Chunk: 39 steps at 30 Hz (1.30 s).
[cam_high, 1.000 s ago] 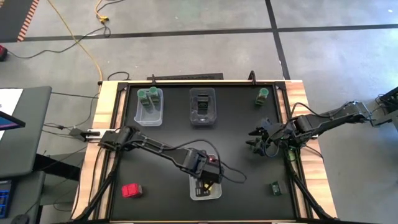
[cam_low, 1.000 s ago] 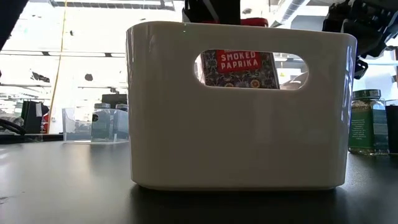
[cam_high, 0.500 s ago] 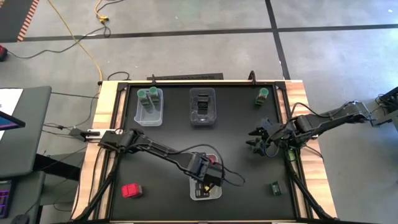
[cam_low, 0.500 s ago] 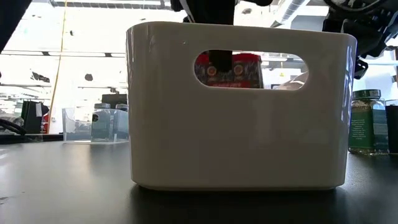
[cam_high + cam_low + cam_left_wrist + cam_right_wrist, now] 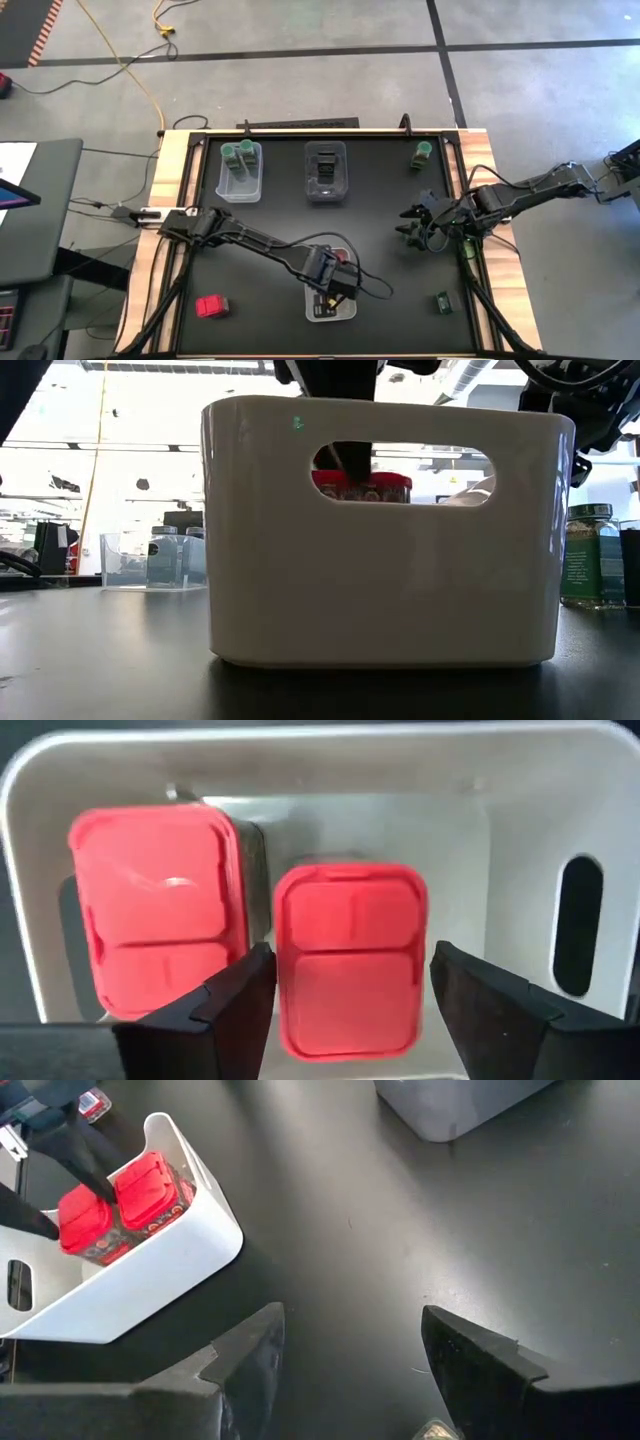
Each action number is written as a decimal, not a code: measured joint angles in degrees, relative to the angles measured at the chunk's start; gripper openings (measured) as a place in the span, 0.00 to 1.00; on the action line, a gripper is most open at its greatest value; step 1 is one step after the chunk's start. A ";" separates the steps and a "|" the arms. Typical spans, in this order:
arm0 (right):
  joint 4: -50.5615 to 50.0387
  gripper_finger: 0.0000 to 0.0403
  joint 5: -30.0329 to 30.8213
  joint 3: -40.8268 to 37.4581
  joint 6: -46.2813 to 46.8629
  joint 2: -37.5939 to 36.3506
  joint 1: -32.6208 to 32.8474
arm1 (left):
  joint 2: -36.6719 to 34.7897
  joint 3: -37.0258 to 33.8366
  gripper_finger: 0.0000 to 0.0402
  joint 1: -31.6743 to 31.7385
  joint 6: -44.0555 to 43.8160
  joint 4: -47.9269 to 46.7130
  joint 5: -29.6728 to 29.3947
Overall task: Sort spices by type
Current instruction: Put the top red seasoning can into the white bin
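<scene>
Left gripper (image 5: 345, 1010) jaws stand spread around red packet (image 5: 350, 960) inside bin (image 5: 300, 765); better lift straight up, not touching either side.

In the low view, the white bin's wall (image 5: 380, 560) hid all but the red packet's top (image 5: 362, 486); at three o'clock, a jar (image 5: 588, 555) stood half-blurred.

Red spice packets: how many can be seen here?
3. Two red spice packets stand side by side in the near white bin; a third lies loose on the table's near-left. None seems hidden.
</scene>
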 joint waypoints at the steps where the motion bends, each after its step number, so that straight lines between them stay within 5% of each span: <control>1: -0.02 0.66 0.00 0.00 -0.04 0.00 0.00 | -0.01 0.00 0.64 0.00 -0.58 0.62 0.00; 39: 0.00 0.66 -0.02 0.00 -0.02 0.00 0.00 | -0.26 3.95 0.64 0.20 -2.06 -0.27 -0.70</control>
